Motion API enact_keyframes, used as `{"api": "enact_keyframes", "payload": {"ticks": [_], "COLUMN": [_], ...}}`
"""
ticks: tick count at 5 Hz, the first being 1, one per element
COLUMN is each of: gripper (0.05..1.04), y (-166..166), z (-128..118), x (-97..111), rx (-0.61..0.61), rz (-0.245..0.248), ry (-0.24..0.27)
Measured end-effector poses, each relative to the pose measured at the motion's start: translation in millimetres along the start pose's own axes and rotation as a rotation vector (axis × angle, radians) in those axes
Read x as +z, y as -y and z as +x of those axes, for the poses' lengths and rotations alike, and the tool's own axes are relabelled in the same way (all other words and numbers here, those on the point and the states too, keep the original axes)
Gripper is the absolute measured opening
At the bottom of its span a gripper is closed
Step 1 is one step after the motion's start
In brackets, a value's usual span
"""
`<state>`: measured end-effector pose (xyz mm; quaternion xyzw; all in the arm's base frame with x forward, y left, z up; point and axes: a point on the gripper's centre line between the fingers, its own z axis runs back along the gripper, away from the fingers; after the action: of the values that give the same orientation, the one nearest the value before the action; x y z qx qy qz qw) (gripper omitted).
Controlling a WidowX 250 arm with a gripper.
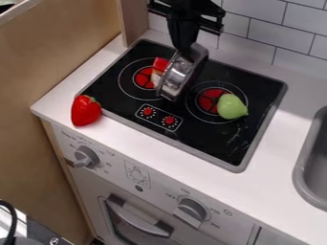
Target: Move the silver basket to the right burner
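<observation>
My gripper [184, 42] hangs down from the top edge over the back middle of the black stovetop, at the upper rim of the silver basket [177, 76]. The basket, a round metal one, is tipped steeply on its side between the two burners, its opening turned to the left. Whether its lower rim touches the stovetop I cannot tell. To its right is the right burner [208, 98], a red centre with rings around it, and a green pear [231, 106] lies on that burner's right part.
A red and white piece [158, 66] is in the basket, sticking out over the left burner [141, 79]. A red strawberry [85, 110] lies at the counter's left front. The sink [314, 167] is at the right edge, the tiled wall behind.
</observation>
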<state>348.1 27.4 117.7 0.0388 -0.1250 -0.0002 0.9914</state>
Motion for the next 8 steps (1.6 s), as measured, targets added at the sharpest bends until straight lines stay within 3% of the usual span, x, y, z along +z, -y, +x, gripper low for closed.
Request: {"api": "enact_keyframes", "payload": {"ticks": [2, 4, 5, 6, 7, 8], "gripper": [0.054, 0.054, 0.054, 0.054, 0.054, 0.054], "y": [-4.1, -11.8, -11.8, -5.3, -2.4, 5.1], "z": [2.1, 5.0, 8.0, 7.6, 2.8, -31.1], "x": [-4.7, -15.0, -17.8, -18.8, -19.9, -49.9], "rx": [0.015, -0.025, -0.017, -0.003, -0.014, 0.006], "rz": [0.011, 0.092, 0.110, 0.119, 0.128, 0.113], "ry": [0.041, 0.166, 0.214, 0.226, 0.214, 0.046]}}
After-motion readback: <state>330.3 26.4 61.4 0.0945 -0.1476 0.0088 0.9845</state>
